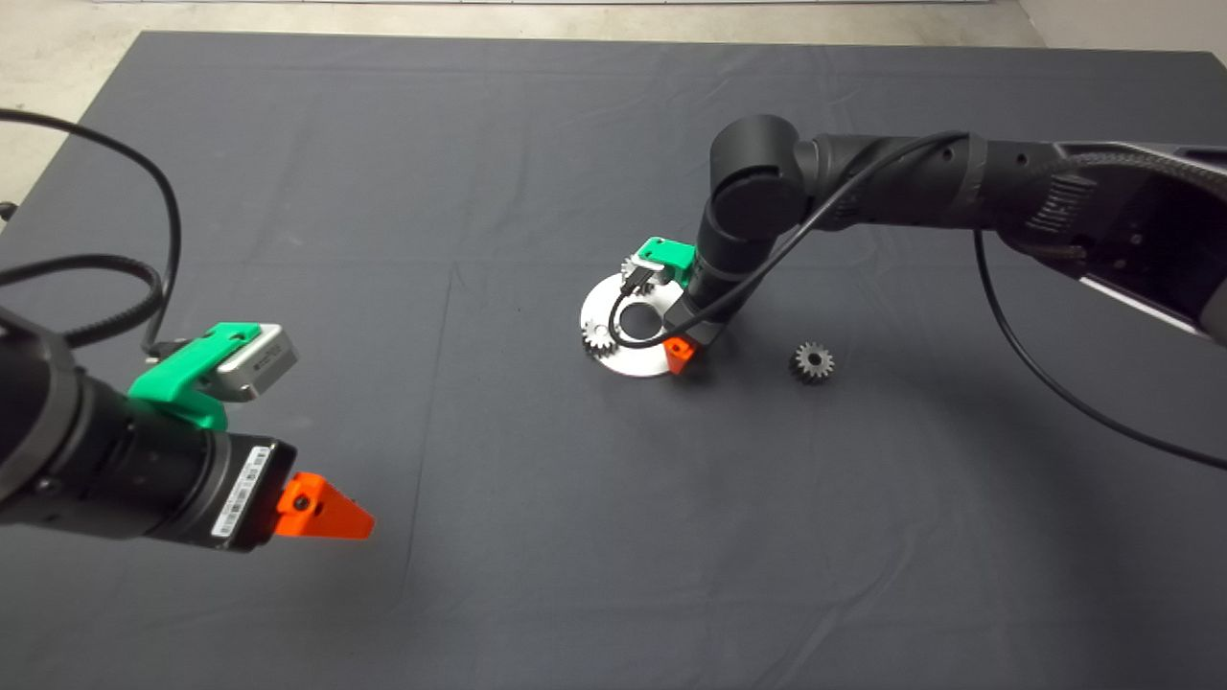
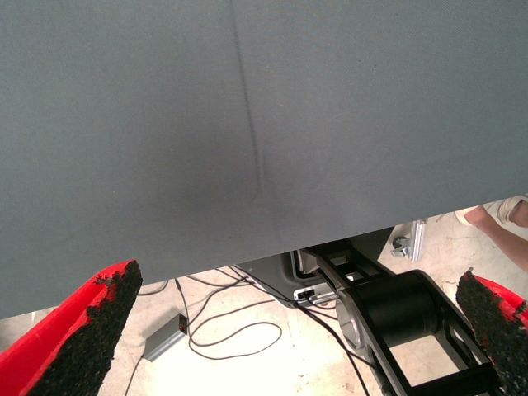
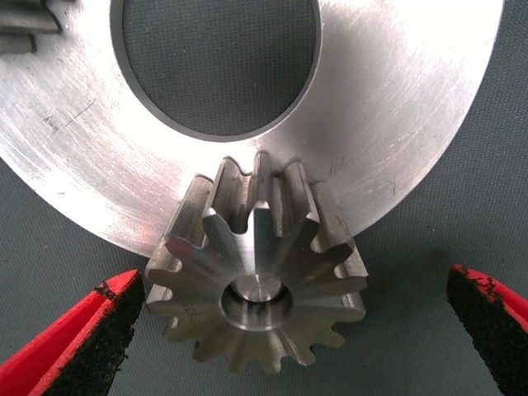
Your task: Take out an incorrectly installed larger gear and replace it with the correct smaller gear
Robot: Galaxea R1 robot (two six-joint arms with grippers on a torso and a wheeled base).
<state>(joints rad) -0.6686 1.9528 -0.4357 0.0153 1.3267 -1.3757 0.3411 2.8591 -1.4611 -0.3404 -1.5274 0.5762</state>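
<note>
Left gripper (image 1: 326, 508) closest to the head camera, low at the mat's (image 1: 479, 575) left edge, hovering idle; fingers (image 2: 82, 338) spread wide with only bare cloth and floor cables between them. A person's foot shows past the mat edge in that wrist view.

Right gripper (image 3: 289, 330) over the plate (image 1: 633, 359), a silver ring disc near mid-mat. Its pads (image 3: 91, 338) stand wide apart, one on each side of the smaller gear (image 3: 260, 276), touching neither flank. Smaller gear sits on a pin at the plate's rim, overhanging the edge, directly between the fingers.

Two small silver gears on the same plate: one (image 1: 598, 337) on the far side of the ring from the gripper's red fingertip, the other (image 1: 637, 270) beside the green mount.

Larger gear (image 1: 812, 362) lies loose on the mat, off the plate, just beyond the right gripper on the arm's side.
</note>
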